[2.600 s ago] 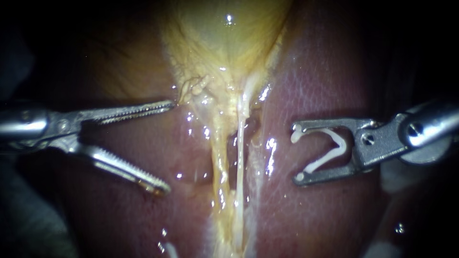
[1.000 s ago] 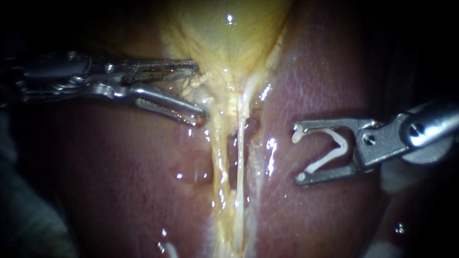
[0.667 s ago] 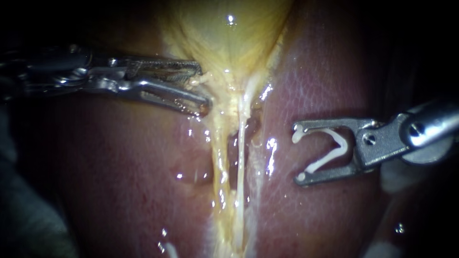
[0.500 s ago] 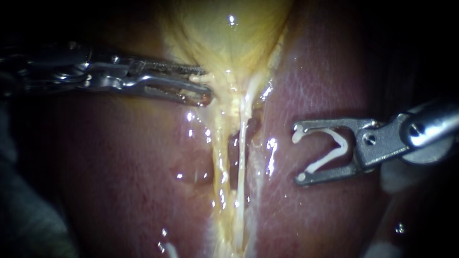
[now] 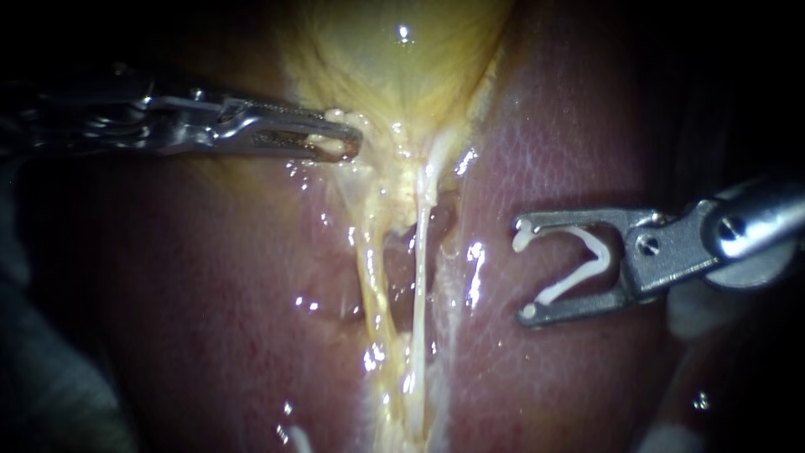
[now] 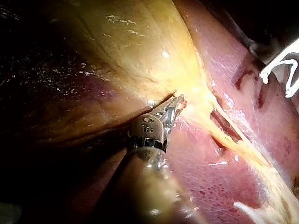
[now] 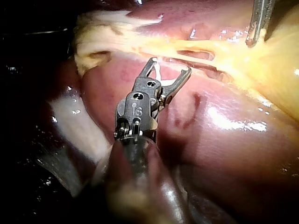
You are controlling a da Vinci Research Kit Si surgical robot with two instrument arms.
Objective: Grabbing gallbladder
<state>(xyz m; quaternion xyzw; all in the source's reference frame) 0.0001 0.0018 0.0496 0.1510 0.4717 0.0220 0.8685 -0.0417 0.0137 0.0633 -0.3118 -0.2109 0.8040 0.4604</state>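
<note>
The glossy dark red liver [image 5: 587, 151] is filling the endoscope view, with the smooth pale yellow gallbladder [image 5: 402, 67] lying at twelve o'clock. From nine o'clock the slim steel left instrument [image 5: 340, 143] is pinching the gallbladder's frayed lower edge, its jaws closed on it. At three o'clock the steel right instrument [image 5: 521, 268] is hanging over the liver, jaws wide, cradling a white V-shaped clip [image 5: 587, 260]. Only the left wrist view is showing the gallbladder's broad body.

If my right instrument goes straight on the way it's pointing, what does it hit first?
Probably the pale whitish tube running down from the yellow gallbladder; the right instrument, carrying its white V-shaped clip, points across bare dark-red liver toward it. Depth is unclear.
</note>
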